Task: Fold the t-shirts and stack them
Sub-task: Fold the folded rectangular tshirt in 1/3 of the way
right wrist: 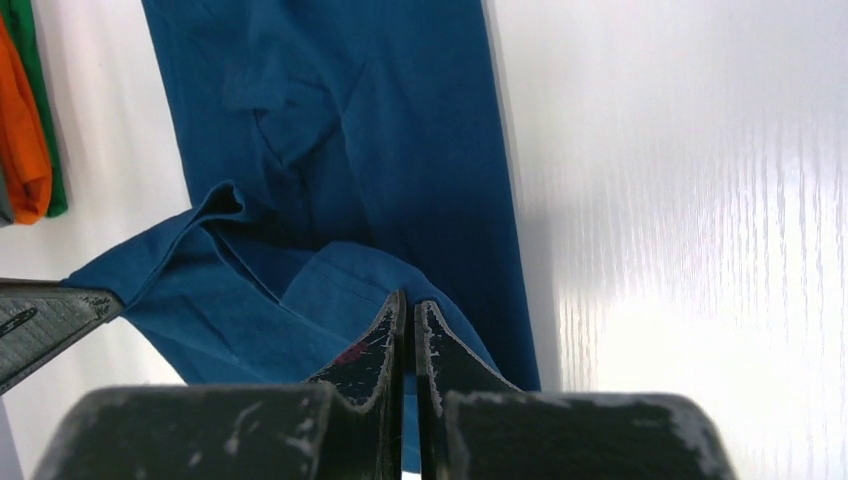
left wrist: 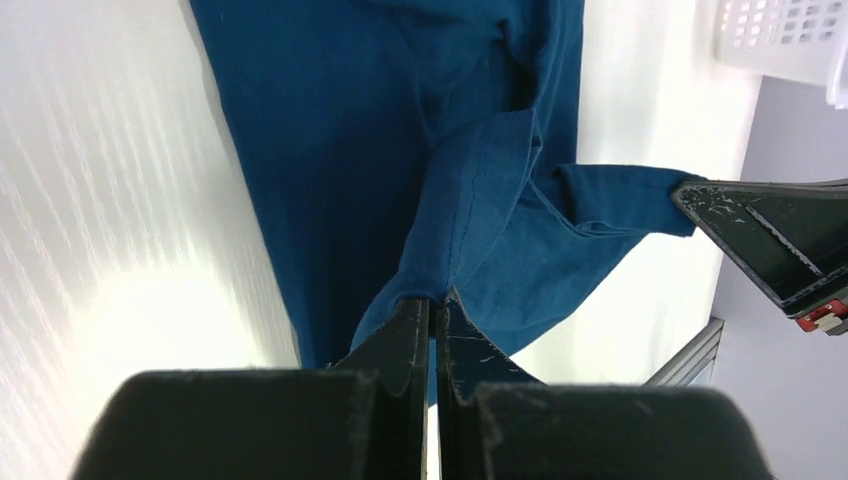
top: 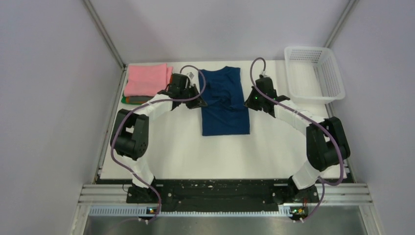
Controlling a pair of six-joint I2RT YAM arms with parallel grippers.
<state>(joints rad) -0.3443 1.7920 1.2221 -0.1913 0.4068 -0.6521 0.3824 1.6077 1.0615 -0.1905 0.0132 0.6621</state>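
The dark navy t-shirt (top: 225, 105) lies in the middle of the table as a narrow lengthwise strip, its upper part bunched and lifted. My left gripper (top: 200, 98) is shut on the shirt's left edge; the left wrist view shows the jaws (left wrist: 437, 300) pinching a ridge of blue cloth (left wrist: 380, 130). My right gripper (top: 248, 100) is shut on the right edge, with blue cloth (right wrist: 330, 150) pinched at its jaws (right wrist: 410, 302). A folded pink shirt (top: 146, 80) lies at the back left on top of orange (right wrist: 22, 130) and green (right wrist: 45, 120) folded shirts.
A white lattice basket (top: 314, 73) stands at the back right and shows in the left wrist view (left wrist: 790, 35). Grey walls with metal rails close in the table on both sides. The arms' bases sit at the near edge.
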